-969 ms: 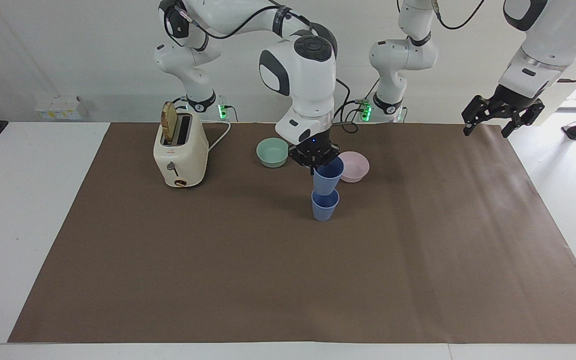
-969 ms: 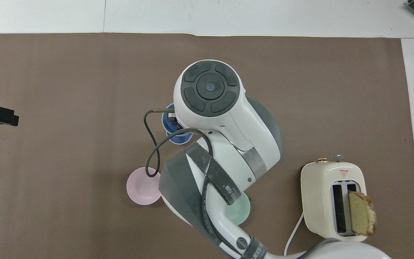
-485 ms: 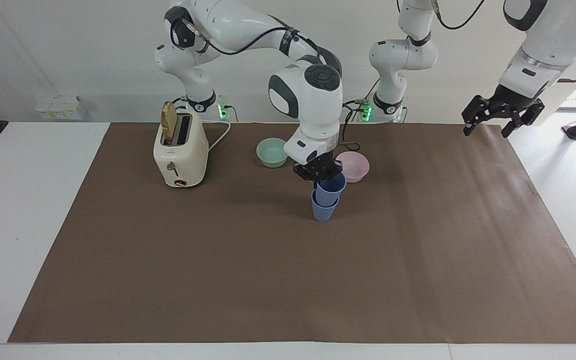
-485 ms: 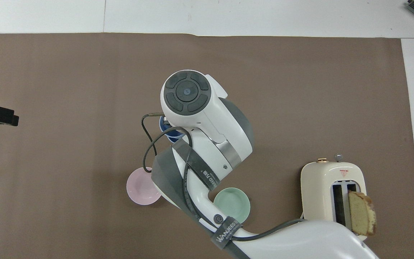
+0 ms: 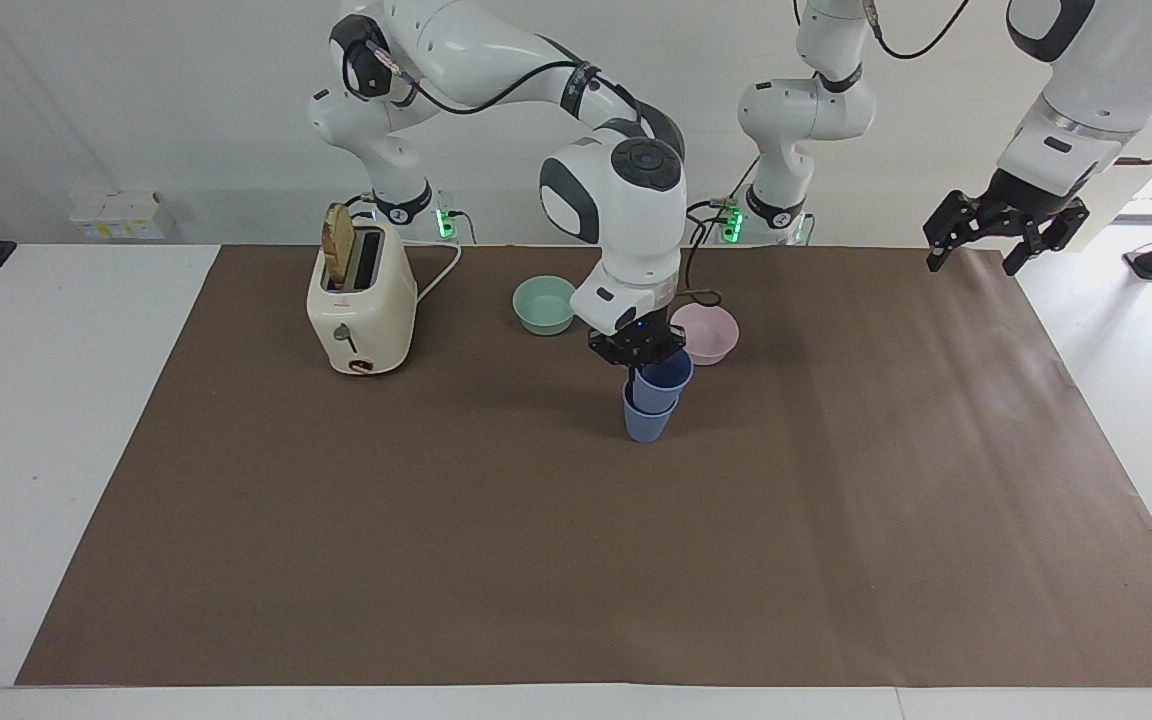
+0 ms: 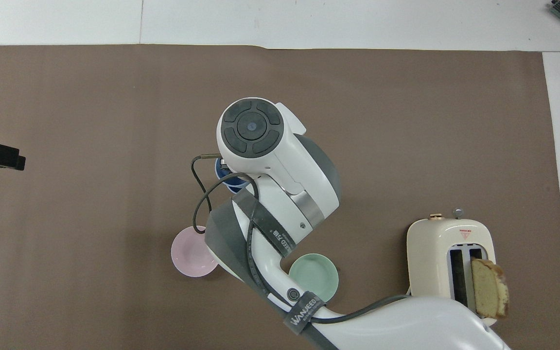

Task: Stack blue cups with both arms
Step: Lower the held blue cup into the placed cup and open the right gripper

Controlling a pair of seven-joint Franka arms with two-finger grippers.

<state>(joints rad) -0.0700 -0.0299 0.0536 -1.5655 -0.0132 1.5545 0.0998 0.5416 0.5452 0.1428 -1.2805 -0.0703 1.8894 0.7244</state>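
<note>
While our right gripper (image 5: pixel 638 347) stays clamped on the upper blue cup (image 5: pixel 662 381), that cup sits partly nested in the lower blue cup (image 5: pixel 644 422), just beside the pink bowl (image 5: pixel 708 333). We judge nesting nearly complete (release comes next). Our left gripper (image 5: pixel 1002 232) waits spread apart over the mat's edge.

A robotics lab: large white jointed arms (image 5: pixel 626 210) bolted along a white table (image 5: pixel 56 400) under a plain brown paper sheet (image 5: pixel 576 560), green-lit bases (image 5: pixel 446 222) against a bare white wall, a cream toaster (image 5: pixel 360 305) as prop.
</note>
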